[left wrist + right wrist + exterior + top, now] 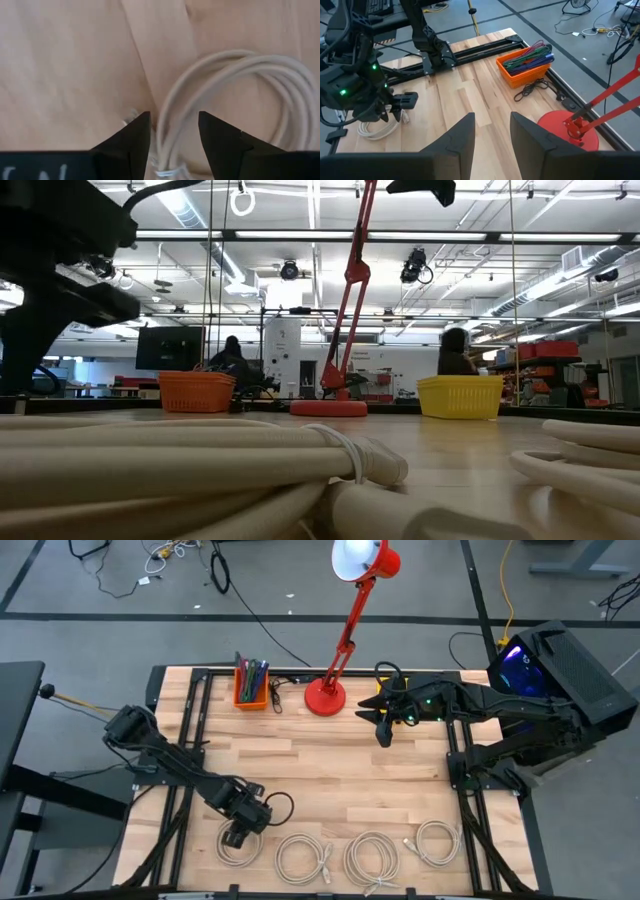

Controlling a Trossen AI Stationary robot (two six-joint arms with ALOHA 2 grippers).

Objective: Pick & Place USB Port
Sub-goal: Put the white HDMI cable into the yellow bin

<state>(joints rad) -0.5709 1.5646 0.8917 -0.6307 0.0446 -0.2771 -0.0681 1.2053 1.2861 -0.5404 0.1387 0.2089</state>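
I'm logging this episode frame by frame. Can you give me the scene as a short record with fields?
left gripper: low over the leftmost cable coil, jaws open astride its strands
right gripper: raised near the red lamp base, jaws open, holding nothing
coils: four white cable coils along the table's front edge
orange bin: back edge, holding coloured cables

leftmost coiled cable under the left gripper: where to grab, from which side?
Grip the bundled strands of the leftmost coiled cable near its tied end, coming straight down from above. The coil lies flat on the table, and the left gripper already sits open astride those strands. The right gripper waits near the red lamp.
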